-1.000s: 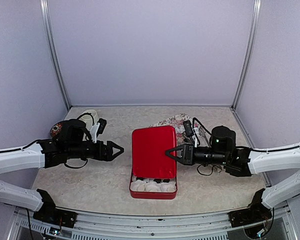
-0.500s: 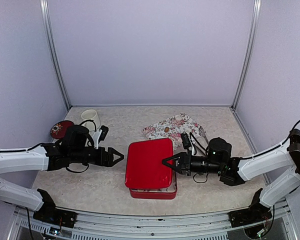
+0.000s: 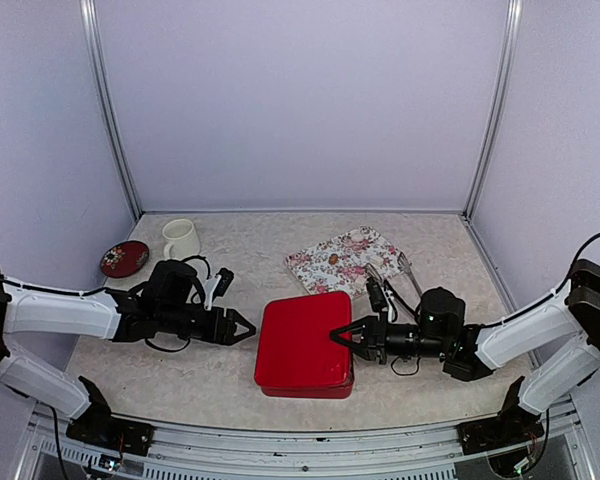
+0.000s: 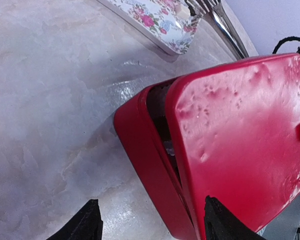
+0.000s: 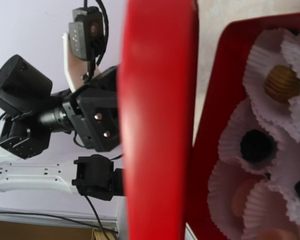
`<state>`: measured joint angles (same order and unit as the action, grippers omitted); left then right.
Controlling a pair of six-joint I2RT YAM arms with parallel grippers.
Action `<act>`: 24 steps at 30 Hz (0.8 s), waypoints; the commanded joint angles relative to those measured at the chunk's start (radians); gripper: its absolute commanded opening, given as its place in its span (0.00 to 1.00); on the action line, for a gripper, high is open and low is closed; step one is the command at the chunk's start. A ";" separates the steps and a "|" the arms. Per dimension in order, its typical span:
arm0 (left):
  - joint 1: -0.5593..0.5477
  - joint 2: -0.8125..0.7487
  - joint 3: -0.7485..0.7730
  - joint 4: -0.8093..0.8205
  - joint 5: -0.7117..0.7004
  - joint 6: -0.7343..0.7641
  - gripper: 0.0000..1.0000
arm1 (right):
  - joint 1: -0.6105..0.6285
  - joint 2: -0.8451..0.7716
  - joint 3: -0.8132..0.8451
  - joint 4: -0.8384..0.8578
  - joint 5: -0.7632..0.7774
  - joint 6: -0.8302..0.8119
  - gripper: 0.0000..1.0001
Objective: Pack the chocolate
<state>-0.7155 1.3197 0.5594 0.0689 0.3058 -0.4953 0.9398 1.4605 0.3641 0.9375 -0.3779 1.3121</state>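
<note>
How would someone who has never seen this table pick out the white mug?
From the red rectangular tin in the middle of the table, look to the far left corner. The white mug stands there beside a round dark red dish; unlike that flat dish, it is plain white and upright.

White-shelled arms (image 3: 55, 312), black motor joints (image 3: 445, 308), black pointed left pincer (image 3: 248, 328) and right pincer (image 3: 338, 333), looping black wrist cables (image 3: 187, 262).

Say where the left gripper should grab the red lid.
Probably the left edge of the red lid, with the left gripper coming slanted downward from the left. That edge sits raised off the tin base, leaving a finger gap, and the right gripper pinches the opposite edge.
</note>
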 commanded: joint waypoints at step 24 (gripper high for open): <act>-0.128 0.224 0.100 0.094 0.030 0.008 0.42 | -0.090 -0.179 -0.008 -0.404 0.175 -0.153 0.46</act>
<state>-0.8330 1.5234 0.6315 0.1516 0.3359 -0.4980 0.8616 1.3384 0.3351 0.6685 -0.2661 1.2266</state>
